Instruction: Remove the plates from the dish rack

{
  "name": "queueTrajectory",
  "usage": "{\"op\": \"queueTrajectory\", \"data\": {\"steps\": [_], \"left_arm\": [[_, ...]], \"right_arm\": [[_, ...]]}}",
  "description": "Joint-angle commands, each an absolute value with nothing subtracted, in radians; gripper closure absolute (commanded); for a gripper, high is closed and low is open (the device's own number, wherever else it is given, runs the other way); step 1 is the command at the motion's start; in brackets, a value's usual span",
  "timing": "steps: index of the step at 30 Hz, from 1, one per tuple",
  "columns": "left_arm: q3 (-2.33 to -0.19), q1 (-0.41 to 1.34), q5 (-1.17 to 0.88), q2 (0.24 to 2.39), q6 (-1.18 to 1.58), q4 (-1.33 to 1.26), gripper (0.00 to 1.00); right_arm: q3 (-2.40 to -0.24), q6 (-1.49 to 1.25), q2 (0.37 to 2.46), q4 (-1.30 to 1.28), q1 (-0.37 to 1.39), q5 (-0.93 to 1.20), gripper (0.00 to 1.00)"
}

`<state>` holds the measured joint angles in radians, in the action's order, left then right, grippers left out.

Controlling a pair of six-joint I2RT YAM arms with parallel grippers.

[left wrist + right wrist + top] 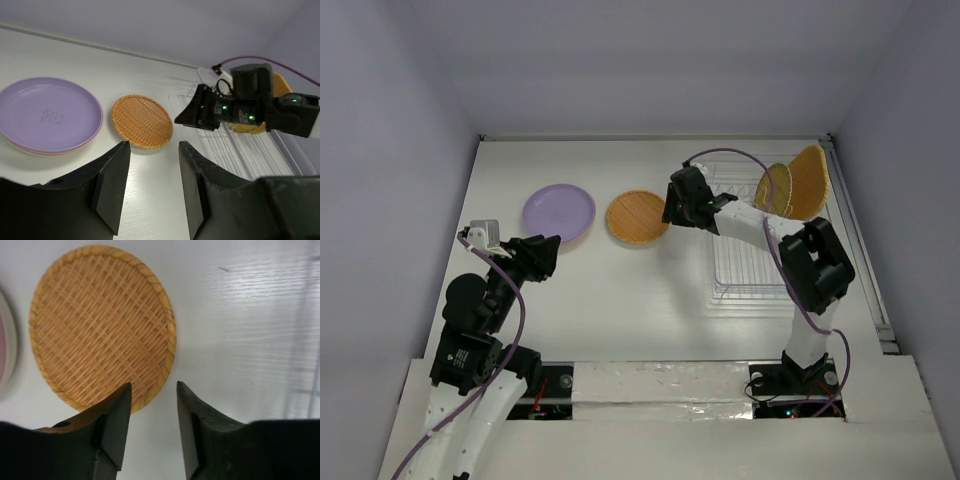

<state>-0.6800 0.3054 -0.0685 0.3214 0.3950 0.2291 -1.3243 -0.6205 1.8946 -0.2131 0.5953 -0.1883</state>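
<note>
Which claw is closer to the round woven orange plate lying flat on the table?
Right. The right gripper hovers at the edge of the woven plate; the left gripper sits farther off, beside the lavender plate.

Camera layout: one fixed overhead view, two wrist views.
The top camera looks down on the whole counter [620,300] from above its near edge. The left wrist camera faces low across it toward the dish rack [240,150]. The right wrist camera looks almost straight down, close. All three share the round woven plate [638,217].
</note>
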Motion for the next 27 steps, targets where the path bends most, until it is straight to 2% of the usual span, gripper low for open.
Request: {"op": "queueTrajectory", "data": {"steps": [1, 2, 3, 4, 6, 7, 11, 12, 13, 14, 15, 16, 17, 23, 26, 27], "left_arm": [[-0.677, 0.299, -0.077, 0.314, 0.396, 0.192, 0.59], [-0.676, 0.299, -0.078, 0.31, 0.397, 0.19, 0.59], [-0.676, 0.299, -0.077, 0.307, 0.397, 0.192, 0.59], [-0.676, 0.299, -0.078, 0.307, 0.397, 0.19, 0.59], [-0.676, 0.299, -0.078, 0.301, 0.397, 0.19, 0.59], [-0.676, 0.299, -0.081, 0.299, 0.397, 0.189, 0.59], [-0.675, 0.299, -0.087, 0.295, 0.396, 0.186, 0.59], [-0.675, 0.299, -0.089, 0.293, 0.396, 0.186, 0.59], [-0.675, 0.299, -0.09, 0.293, 0.394, 0.186, 0.59], [-0.675, 0.299, -0.091, 0.291, 0.396, 0.184, 0.59], [-0.675, 0.299, -0.091, 0.287, 0.396, 0.186, 0.59], [-0.675, 0.299, -0.091, 0.285, 0.396, 0.186, 0.59], [-0.675, 0.299, -0.092, 0.282, 0.396, 0.184, 0.59], [-0.673, 0.299, -0.094, 0.281, 0.394, 0.184, 0.59], [-0.673, 0.299, -0.095, 0.281, 0.396, 0.184, 0.59], [-0.673, 0.308, -0.095, 0.279, 0.396, 0.184, 0.59]], "right_arm": [[-1.325, -0.552, 1.712, -0.236, 0.597, -0.276, 0.55], [-1.327, -0.517, 1.642, -0.259, 0.585, -0.34, 0.64], [-1.322, -0.5, 1.603, -0.29, 0.56, -0.363, 0.8], [-1.301, -0.479, 1.527, -0.299, 0.537, -0.38, 0.89], [-1.264, -0.465, 1.45, -0.314, 0.47, -0.367, 1.0], [-1.243, -0.459, 1.415, -0.321, 0.395, -0.361, 1.0], [-1.158, -0.425, 1.289, -0.356, 0.249, -0.365, 1.0], [-1.132, -0.425, 1.254, -0.367, 0.227, -0.374, 0.97], [-1.12, -0.425, 1.24, -0.367, 0.206, -0.376, 0.88], [-1.108, -0.42, 1.227, -0.364, 0.158, -0.356, 0.74], [-1.088, -0.416, 1.215, -0.351, 0.135, -0.341, 0.52], [-1.083, -0.414, 1.213, -0.35, 0.112, -0.322, 0.45], [-1.081, -0.407, 1.218, -0.347, 0.091, -0.292, 0.43], [-1.114, -0.4, 1.336, -0.319, -0.001, -0.215, 0.43], [-1.143, -0.394, 1.405, -0.304, -0.011, -0.212, 0.51], [-1.15, -0.393, 1.417, -0.304, -0.011, -0.204, 0.56]]}}
